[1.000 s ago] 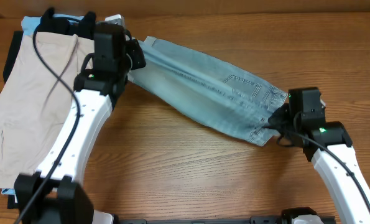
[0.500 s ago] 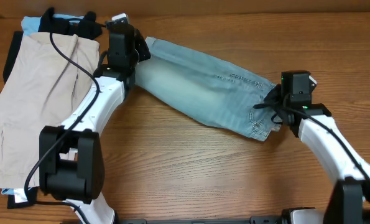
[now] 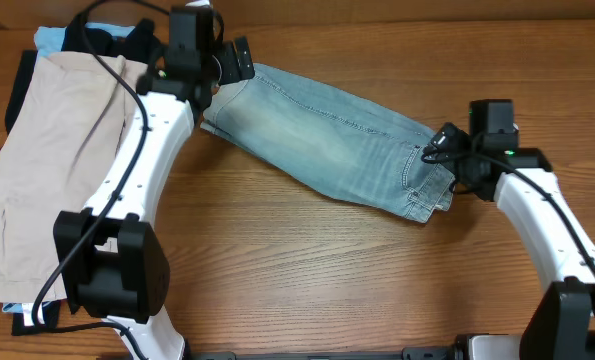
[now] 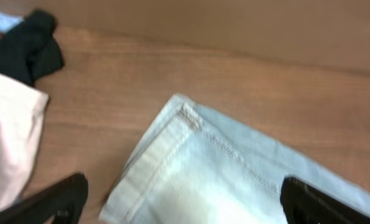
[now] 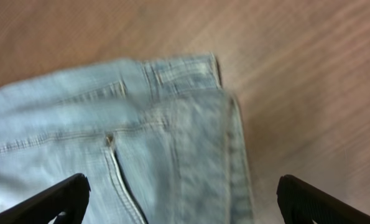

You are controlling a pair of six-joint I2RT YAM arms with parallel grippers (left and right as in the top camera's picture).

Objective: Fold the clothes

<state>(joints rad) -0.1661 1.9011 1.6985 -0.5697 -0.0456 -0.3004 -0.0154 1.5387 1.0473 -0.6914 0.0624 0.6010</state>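
The faded light-blue denim shorts (image 3: 327, 140) lie folded in a long slanted strip across the table. My left gripper (image 3: 229, 70) stands open over their upper-left hem; in the left wrist view the cuffed hem (image 4: 166, 168) lies between my spread fingers (image 4: 63, 200), untouched. At the strip's lower-right end my right gripper (image 3: 445, 155) is open too. The right wrist view shows the waistband and seams (image 5: 172, 137) below the wide jaws, with nothing gripped. The other clothes are stacked at far left: beige shorts (image 3: 57, 170) on top, a black garment (image 3: 102, 38) and a sky-blue one (image 3: 45, 38) peeking out behind.
Bare wooden tabletop (image 3: 307, 280) spreads in front of the denim and between the arms. The stack of clothes reaches the picture's left edge. The black garment (image 4: 29, 46) and beige cloth (image 4: 7, 137) lie just left of my left gripper.
Both grippers went from shut on the denim's ends to wide open, letting go. The left arm shifted a little toward the table's far side; the denim strip now rests flat.
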